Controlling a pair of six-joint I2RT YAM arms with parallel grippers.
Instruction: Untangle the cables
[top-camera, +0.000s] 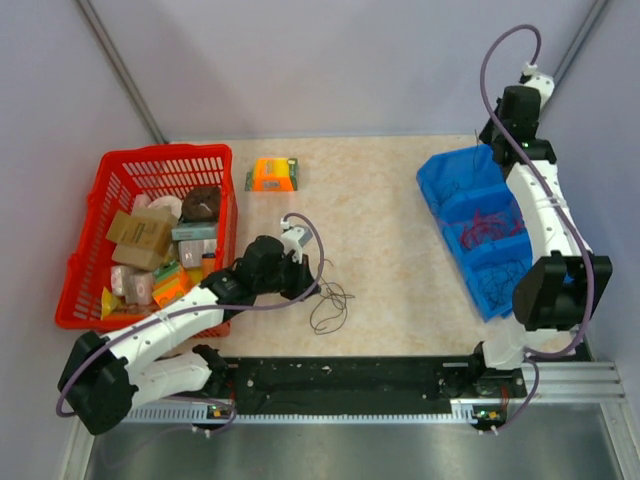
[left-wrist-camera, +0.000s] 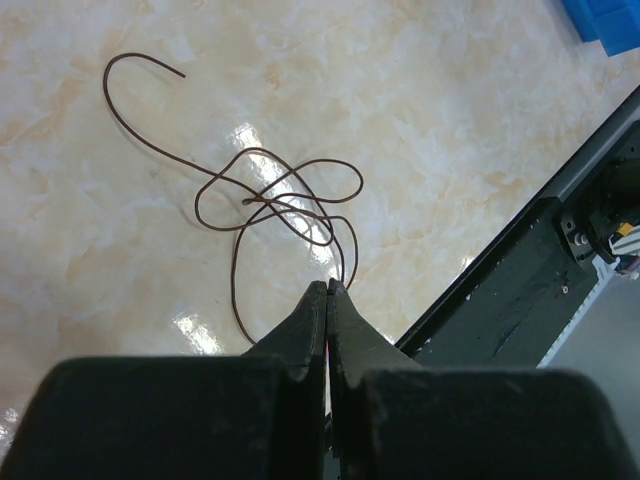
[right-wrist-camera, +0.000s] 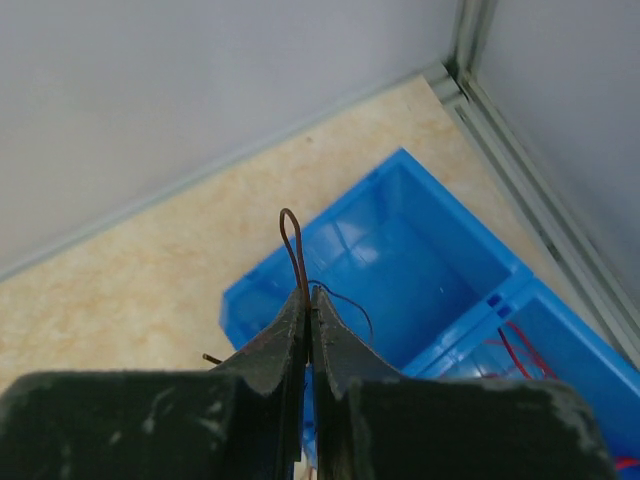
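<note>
A loose tangle of thin dark-brown cables (top-camera: 330, 303) lies on the marble tabletop just right of my left gripper (top-camera: 314, 288). In the left wrist view the cables (left-wrist-camera: 275, 195) loop in front of the left gripper (left-wrist-camera: 329, 284). It is shut, two strands run in at its tips, and a red sliver shows between the pads. My right gripper (top-camera: 490, 138) is raised over the far compartment of the blue bin (top-camera: 440, 165). It (right-wrist-camera: 307, 291) is shut on one brown cable, whose loop (right-wrist-camera: 291, 235) sticks up past the tips above the bin (right-wrist-camera: 470, 235).
Red wires (top-camera: 485, 225) lie in the bin's middle compartment and dark ones (top-camera: 495, 280) in the near one. A red basket (top-camera: 100, 180) of packets stands at the left, an orange box (top-camera: 272, 173) behind the centre. The black base rail (top-camera: 350, 375) runs along the near edge.
</note>
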